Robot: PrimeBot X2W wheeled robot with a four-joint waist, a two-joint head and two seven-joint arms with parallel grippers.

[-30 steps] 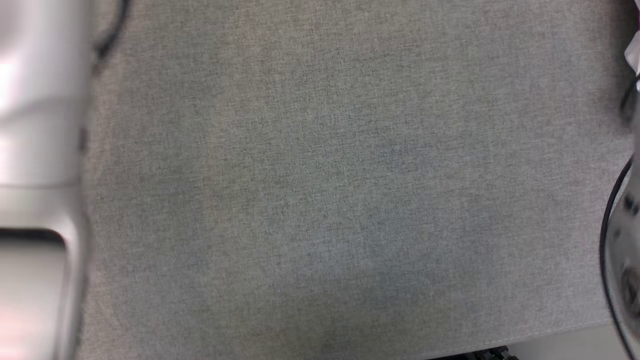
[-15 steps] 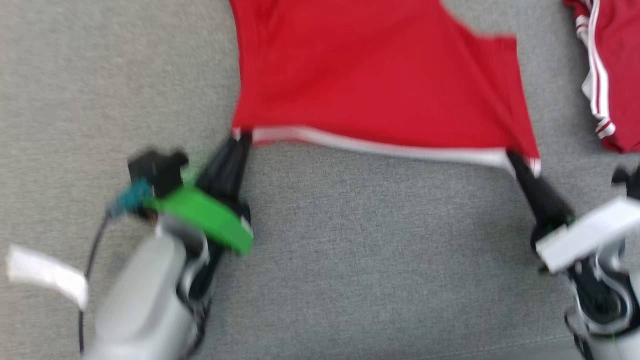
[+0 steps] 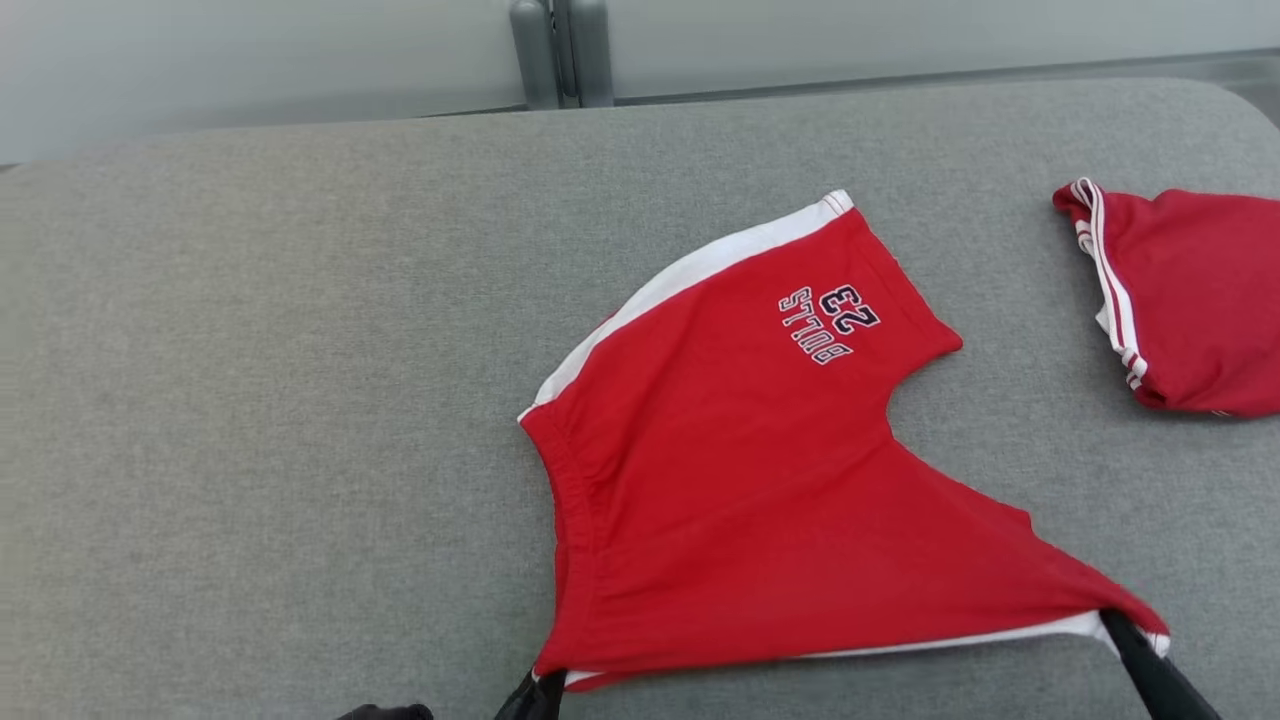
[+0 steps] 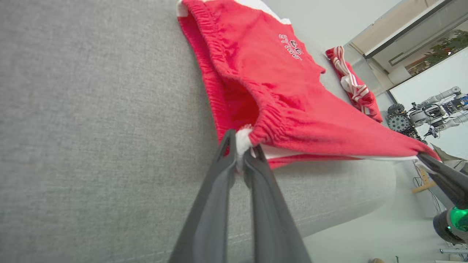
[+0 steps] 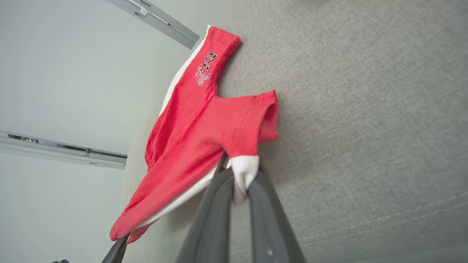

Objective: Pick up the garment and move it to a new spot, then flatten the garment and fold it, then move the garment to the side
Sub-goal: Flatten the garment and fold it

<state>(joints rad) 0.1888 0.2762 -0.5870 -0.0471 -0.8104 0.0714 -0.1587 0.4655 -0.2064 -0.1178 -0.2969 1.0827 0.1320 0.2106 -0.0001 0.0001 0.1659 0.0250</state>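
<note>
The garment, a pair of red shorts with white side stripes, lies spread right of centre on the grey fabric-covered worktop. Its printed leg points toward the far edge and its near side is drawn taut between the two arms.

In the head view only the dark tips of the left gripper and the right gripper reach into the bottom of the picture, each meeting one end of the near white stripe. How they hold it is hard to read there.

The wrist views settle it. The left wrist view shows the left jaws clamped on the white corner at the end of the gathered elastic waistband, with the open waist gaping just above them. The right wrist view shows the right jaws clamped on the white corner of a leg hem, a small tab of white cloth poking out between the fingers.

From the left wrist the stretched edge seems to hang slightly clear of the worktop near its rounded front, though the angle makes this uncertain. The far leg rests flat on the surface.

A second red garment with white stripes lies bunched well apart at the right. The left wrist view also shows another robot in the background, while the head view shows a grey post behind the worktop.
</note>
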